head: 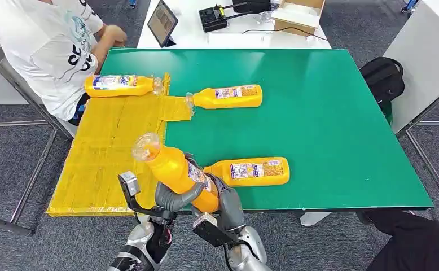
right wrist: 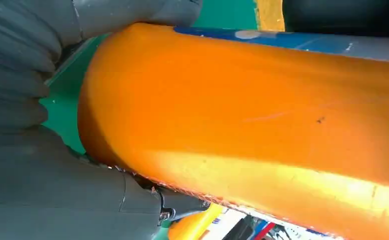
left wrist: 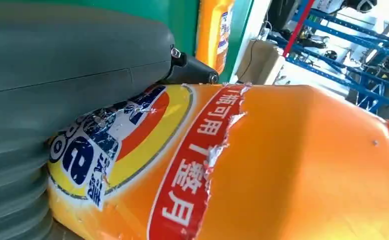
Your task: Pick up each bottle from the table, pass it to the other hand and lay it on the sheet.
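Above the table's near edge, I have both hands on one orange bottle, tilted, cap toward the yellow sheet: left hand and right hand each wrap its lower body. One bottle lies on the sheet; two lie on the green table.

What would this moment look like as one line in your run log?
phase: handover | held bottle: both hands | left hand | right hand | on yellow sheet: one bottle | on table: two

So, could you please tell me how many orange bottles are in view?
4: one on the yellow sheet at its far end, two on the green table, one held in both robot hands.
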Tool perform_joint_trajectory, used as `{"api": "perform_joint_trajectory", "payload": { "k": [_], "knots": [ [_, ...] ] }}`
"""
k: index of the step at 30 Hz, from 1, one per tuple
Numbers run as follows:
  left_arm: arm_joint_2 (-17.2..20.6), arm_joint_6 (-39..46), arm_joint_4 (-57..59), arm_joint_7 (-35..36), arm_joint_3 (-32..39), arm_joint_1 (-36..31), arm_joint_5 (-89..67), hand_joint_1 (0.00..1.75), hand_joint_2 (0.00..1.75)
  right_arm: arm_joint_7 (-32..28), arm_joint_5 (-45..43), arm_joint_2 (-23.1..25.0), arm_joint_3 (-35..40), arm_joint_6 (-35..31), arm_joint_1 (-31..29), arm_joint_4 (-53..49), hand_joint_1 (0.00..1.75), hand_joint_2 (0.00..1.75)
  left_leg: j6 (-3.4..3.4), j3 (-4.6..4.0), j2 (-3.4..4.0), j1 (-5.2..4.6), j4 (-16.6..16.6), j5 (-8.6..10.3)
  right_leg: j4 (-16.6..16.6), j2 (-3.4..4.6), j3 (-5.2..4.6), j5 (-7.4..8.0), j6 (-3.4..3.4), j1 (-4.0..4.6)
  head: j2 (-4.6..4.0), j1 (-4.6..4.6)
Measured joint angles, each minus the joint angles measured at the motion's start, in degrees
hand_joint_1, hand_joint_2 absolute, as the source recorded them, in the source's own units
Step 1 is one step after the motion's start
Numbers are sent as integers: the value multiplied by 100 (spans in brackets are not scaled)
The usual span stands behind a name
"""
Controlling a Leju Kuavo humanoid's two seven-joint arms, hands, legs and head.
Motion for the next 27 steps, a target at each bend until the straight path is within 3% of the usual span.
{"api": "perform_joint_trajectory", "payload": {
  "k": [1,2,3,4,9,13,17,21,27],
  "knots": [
    [0,4,-11,0,2,4,22,175,175,0,0,0,2,0,-2,9,124,175,0,0,0,0,0,0,0,0,0,0,0,0,0,0],
    [0,19,-39,0,7,10,31,175,175,0,0,2,7,-2,-9,15,0,175,0,0,0,0,0,0,0,0,0,0,0,0,0,0],
    [0,57,-59,0,9,11,31,175,175,0,2,4,13,-11,-22,24,0,175,0,0,0,0,0,0,0,0,0,0,0,0,0,0],
    [0,79,-83,0,13,14,28,175,175,0,4,4,20,-20,-34,28,0,0,0,0,0,0,0,0,0,0,0,0,0,0,0,0],
    [-4,792,-249,-138,55,-15,-552,175,175,0,-114,4,238,-17,56,-16,0,0,0,0,0,0,0,0,1,0,-2,0,0,0,0,0],
    [-9,1876,-485,-223,160,-164,-1448,175,175,-2,-304,-26,429,199,141,-438,0,0,0,-1,-1,0,0,1,2,0,-1,1,0,0,0,2],
    [-18,2127,-575,-227,341,-399,-1655,175,175,-2,-295,-59,581,319,185,-787,0,0,0,0,-5,0,0,3,2,-2,4,2,1,0,0,2],
    [-24,3072,-538,-227,601,-628,-2159,175,175,-2,-454,-96,747,428,239,-1249,0,0,0,-1,-3,0,0,3,3,0,3,3,1,0,0,2],
    [63,3301,-402,-225,953,-959,-2332,175,175,-2,-483,-114,780,549,311,-1797,0,0,0,-1,-3,1,0,4,4,-1,4,2,1,0,0,0]
  ]
}}
